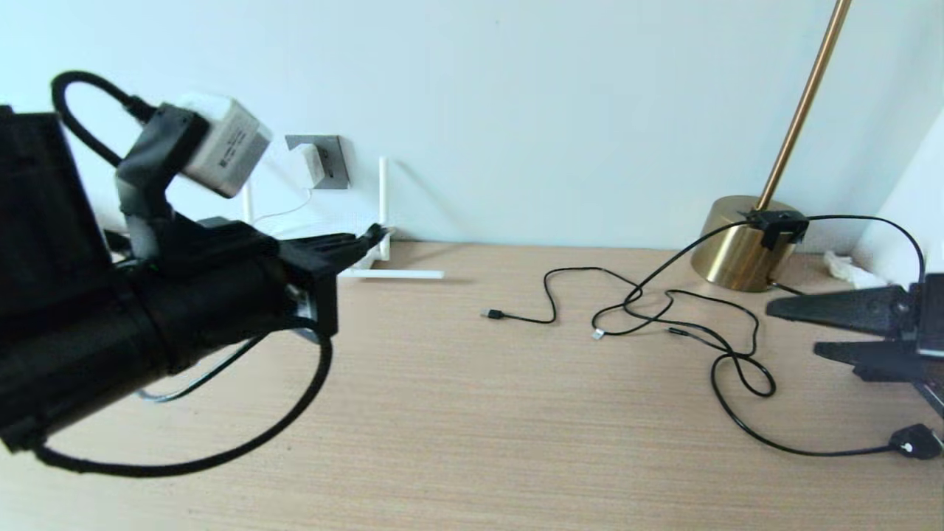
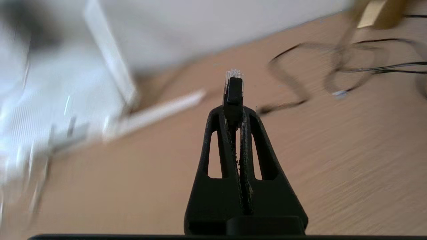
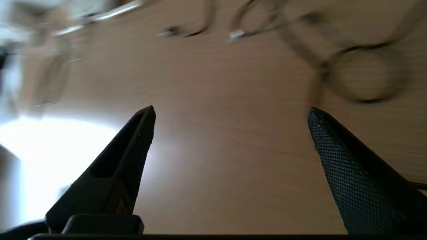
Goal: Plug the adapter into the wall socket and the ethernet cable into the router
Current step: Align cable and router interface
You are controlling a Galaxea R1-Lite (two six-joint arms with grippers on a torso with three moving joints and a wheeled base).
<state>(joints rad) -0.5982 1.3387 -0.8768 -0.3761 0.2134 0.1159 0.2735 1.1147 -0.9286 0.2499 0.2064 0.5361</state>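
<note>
My left gripper is shut on the ethernet cable, whose clear plug sticks out past the fingertips. In the head view that gripper hovers just in front of the white router, which the arm mostly hides. One antenna stands upright and another lies flat on the desk. The white adapter sits in the dark grey wall socket, its thin white cord hanging down. My right gripper is at the far right above the desk, open and empty.
Black USB-tipped cables lie tangled mid-desk, running to a black plug at the right edge. A brass lamp base with its pole stands at the back right beside crumpled white paper. A black cable loops under my left arm.
</note>
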